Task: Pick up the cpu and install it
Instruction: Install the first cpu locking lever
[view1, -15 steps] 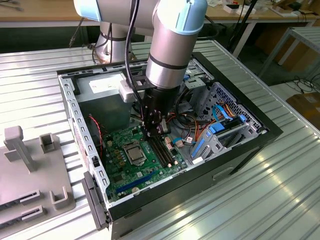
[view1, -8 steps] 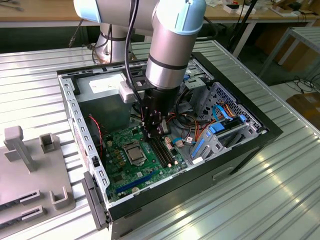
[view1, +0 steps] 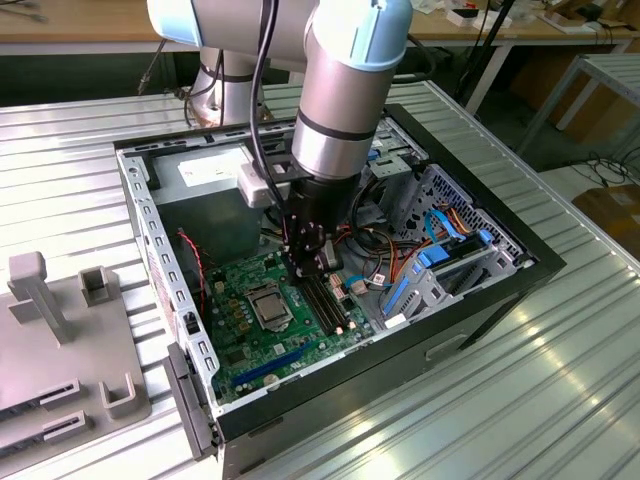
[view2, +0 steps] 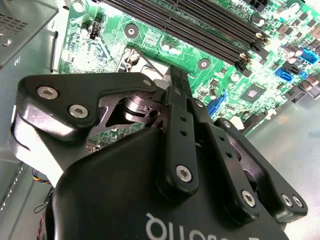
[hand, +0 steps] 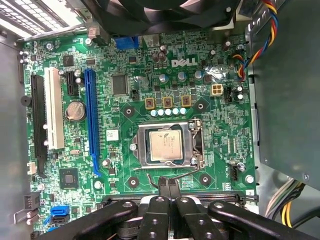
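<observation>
The cpu (hand: 166, 145) is a small silvery-grey square lying flat in its socket on the green motherboard (hand: 125, 165), with the metal socket frame (hand: 141, 146) around it. In the exterior view the cpu (view1: 268, 306) sits mid-board inside the open computer case. My gripper (hand: 168, 183) is shut, its two black fingers (hand: 162, 186) pressed together with nothing between them. It hovers beside the socket, over the edge near the thin wire lever (hand: 186, 172) and the long black memory slots (hand: 150, 197). In the exterior view the gripper (view1: 305, 270) hangs just above the board, to the exterior view's right of the cpu.
Grey case walls (view1: 330, 385) ring the board. Coloured cables (view1: 385, 250) and a blue drive bracket (view1: 440, 255) crowd the exterior view's right. A blue slot (hand: 91, 117), a white slot (hand: 54, 107) and a black slot (hand: 36, 120) lie to one side of the socket. A grey fixture (view1: 60, 350) stands on the table.
</observation>
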